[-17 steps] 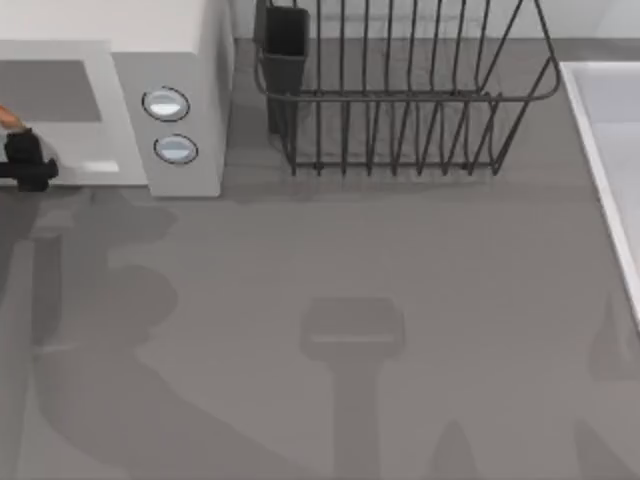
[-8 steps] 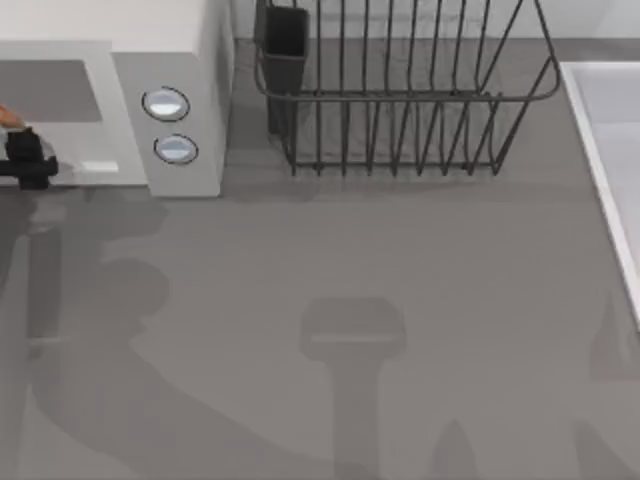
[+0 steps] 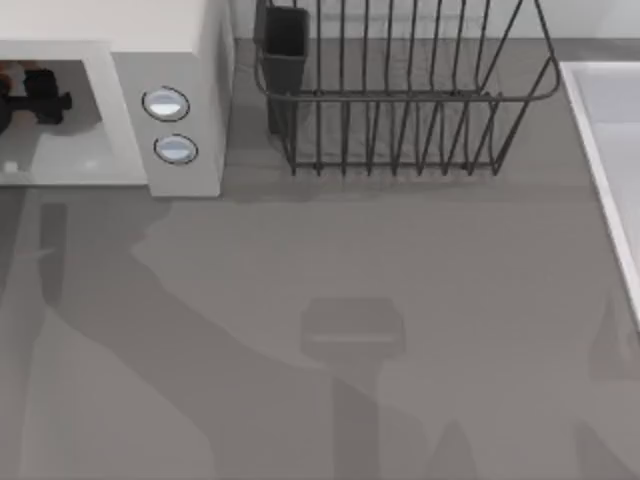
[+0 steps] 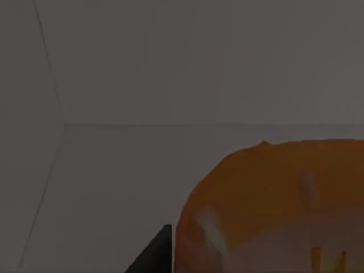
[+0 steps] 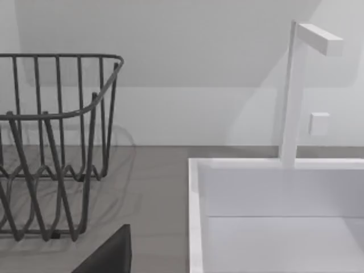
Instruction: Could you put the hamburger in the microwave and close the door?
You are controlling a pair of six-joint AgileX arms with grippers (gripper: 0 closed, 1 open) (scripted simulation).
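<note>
The white microwave [image 3: 180,60] stands at the table's back left, its two round knobs [image 3: 165,103] on the grey panel. Its front opening is uncovered and the door is out of view. My left gripper [image 3: 22,92] reaches into the cavity at the picture's left edge, shut on the orange hamburger [image 3: 8,72]. In the left wrist view the hamburger [image 4: 273,210] looms close beside one dark fingertip [image 4: 156,256], with the microwave's pale inner walls [image 4: 170,68] behind. A dark part of my right gripper [image 5: 108,253] shows at the edge of the right wrist view.
A black wire dish rack [image 3: 400,90] with a dark cup [image 3: 287,40] stands right of the microwave. A white sink [image 3: 610,150] lies along the right edge, its faucet [image 5: 296,91] rising behind. The rack [image 5: 51,142] is left of the sink.
My left gripper and the hamburger have moved from the microwave's front edge deeper into the cavity, toward the back. Its shadow on the table shifted too.
</note>
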